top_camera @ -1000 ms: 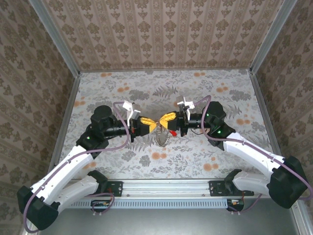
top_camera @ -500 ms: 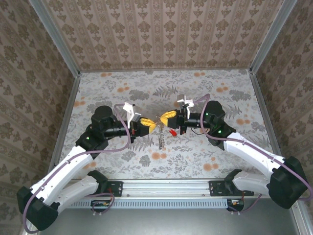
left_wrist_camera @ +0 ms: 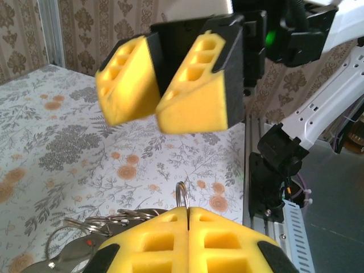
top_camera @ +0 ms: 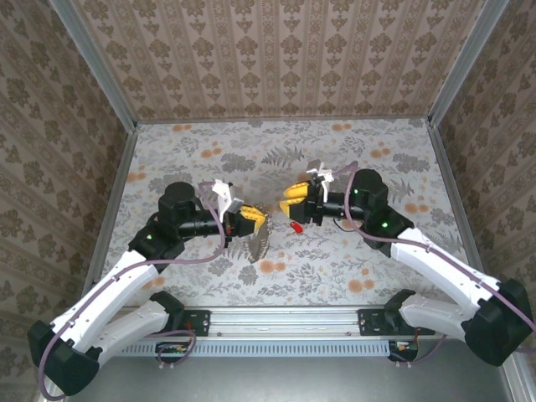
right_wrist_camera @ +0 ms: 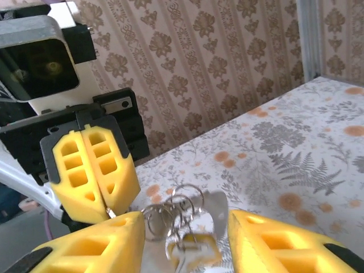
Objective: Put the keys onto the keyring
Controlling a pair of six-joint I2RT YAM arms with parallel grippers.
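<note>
Left gripper pinches the keyring mid-table, keys dangling; right gripper just right, jaws parted; red key nearby

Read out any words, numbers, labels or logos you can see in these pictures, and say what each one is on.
None can be read.
The keys and keyring held by the left gripper: any stamping is too blurred to read.
Wallpaper and table: floral pattern, no lettering.

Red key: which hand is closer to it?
Right. The right hand is just beside the red key; the left hand, pinching the keyring, sits farther off on its other side.
</note>
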